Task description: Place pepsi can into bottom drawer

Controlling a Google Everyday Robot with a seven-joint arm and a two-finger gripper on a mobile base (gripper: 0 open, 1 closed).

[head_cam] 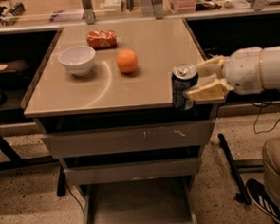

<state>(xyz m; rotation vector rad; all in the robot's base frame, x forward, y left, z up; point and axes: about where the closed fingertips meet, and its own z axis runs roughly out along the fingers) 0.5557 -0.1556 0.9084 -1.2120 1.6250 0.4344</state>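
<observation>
The pepsi can [183, 86] is dark blue with a silver top and stands upright in the air over the table's front right edge. My gripper [201, 80] comes in from the right on a white arm and is shut on the can, one cream finger behind it and one in front. The bottom drawer [138, 203] is pulled open at the foot of the cabinet, below and left of the can; its grey floor shows nothing in it.
On the tan tabletop [145, 47] are a white bowl [77, 59], an orange [127, 61] and a red-orange snack bag [102, 39]. Two shut grey drawer fronts [127, 141] sit above the open one. A person's leg and shoe [272, 182] are at the lower right.
</observation>
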